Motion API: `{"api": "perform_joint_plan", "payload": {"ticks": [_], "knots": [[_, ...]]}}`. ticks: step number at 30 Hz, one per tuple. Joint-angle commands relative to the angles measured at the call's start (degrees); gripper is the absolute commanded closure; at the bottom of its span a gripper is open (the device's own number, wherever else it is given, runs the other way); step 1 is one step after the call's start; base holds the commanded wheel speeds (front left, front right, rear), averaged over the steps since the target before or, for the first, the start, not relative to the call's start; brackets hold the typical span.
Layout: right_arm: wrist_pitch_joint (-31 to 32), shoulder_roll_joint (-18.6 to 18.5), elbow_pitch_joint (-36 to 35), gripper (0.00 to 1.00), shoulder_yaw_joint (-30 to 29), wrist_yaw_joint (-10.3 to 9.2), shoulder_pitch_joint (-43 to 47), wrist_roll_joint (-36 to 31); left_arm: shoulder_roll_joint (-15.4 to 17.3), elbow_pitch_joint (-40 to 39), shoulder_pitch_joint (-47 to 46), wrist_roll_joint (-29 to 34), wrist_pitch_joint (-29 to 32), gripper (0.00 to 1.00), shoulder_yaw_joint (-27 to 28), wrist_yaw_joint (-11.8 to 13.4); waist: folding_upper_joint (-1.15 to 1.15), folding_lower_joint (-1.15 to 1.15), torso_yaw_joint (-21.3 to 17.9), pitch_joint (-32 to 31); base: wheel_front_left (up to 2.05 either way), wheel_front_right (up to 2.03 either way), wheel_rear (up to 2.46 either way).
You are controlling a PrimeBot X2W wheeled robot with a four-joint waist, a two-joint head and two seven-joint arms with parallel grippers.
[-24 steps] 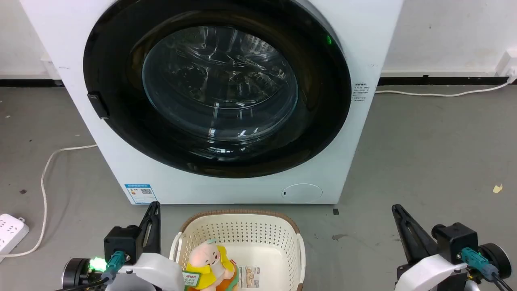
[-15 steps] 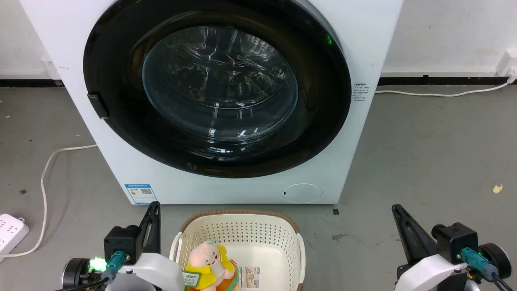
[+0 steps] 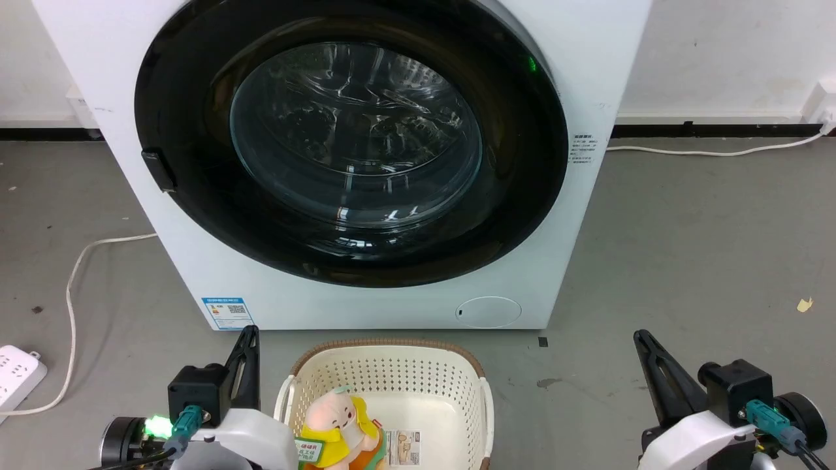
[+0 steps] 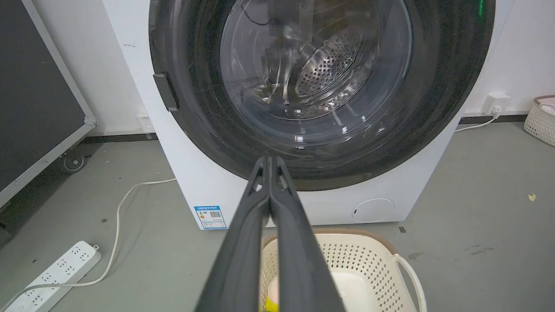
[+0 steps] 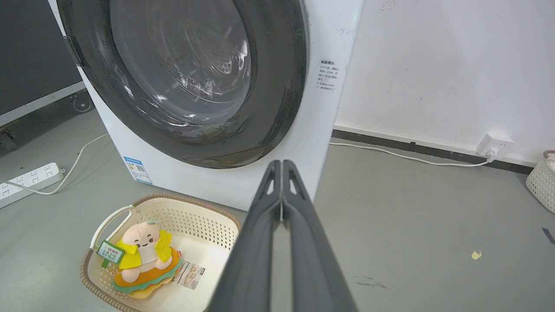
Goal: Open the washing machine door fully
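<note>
1. Black and glossy, the washing machine door (image 3: 353,261) lies flat against the front of the white cabinet (image 3: 601,39) and spans nearly its full width. Your head view looks down on it from the front.
2. Its clear glass bowl (image 3: 356,130) bulges at the centre. The left wrist view shows the perforated steel drum (image 4: 325,73) behind it.
3. The small black rim tab (image 3: 159,170) sits on the door's left edge, about mid-height.
4. Your left gripper (image 4: 269,161) sits at the lower left of the head view, well apart from the door. Its two fingers are pressed together tip to tip.
5. Your right gripper (image 5: 282,164) sits at the lower right, likewise well apart from the door, and its fingers meet at the tips.
6. A cream perforated basket (image 3: 486,398) stands on the grey floor (image 3: 686,261) between the grippers, just in front of the cabinet. In it lies a plush toy (image 3: 339,421) in a yellow jacket, beside a printed card (image 3: 401,447).
7. A white power strip (image 3: 16,375) lies on the floor to the left, and its cable (image 3: 72,281) runs toward the machine.
8. A small round white flap (image 3: 488,311) sits low on the cabinet front, right of centre.
</note>
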Motion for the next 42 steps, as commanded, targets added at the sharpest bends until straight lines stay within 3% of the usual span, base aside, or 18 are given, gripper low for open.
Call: {"api": "perform_joint_plan", "payload": {"ticks": [1, 14, 15, 42], "knots": [[0.02, 0.27, -0.27, 1.0, -0.02, -0.04, -0.78, -0.44, 0.08, -0.21, -0.06, 0.16, 0.02, 1.0, -0.01, 0.14, 0.0, 0.0, 0.0, 0.0, 0.0, 0.0, 0.0], [0.02, 0.27, -0.27, 1.0, -0.02, -0.04, -0.78, -0.44, 0.08, -0.21, -0.06, 0.16, 0.02, 1.0, -0.01, 0.14, 0.0, 0.0, 0.0, 0.0, 0.0, 0.0, 0.0], [-0.01, -0.01, 0.0, 0.0, 0.03, 0.0, 0.02, 0.02, -0.01, 0.01, 0.0, -0.01, -0.01, 0.0, 0.02, 0.0, 0.0, 0.0, 0.0, 0.0, 0.0, 0.0, 0.0], [-2.69, 0.04, 0.07, 0.0, -1.3, -0.01, -1.57, 3.7, 0.01, 0.35, -0.95, -1.03, -2.69, 0.0, -1.66, 0.29, 0.0, 0.0, -0.02, 1.94, 0.0, 0.0, 0.0]]}}
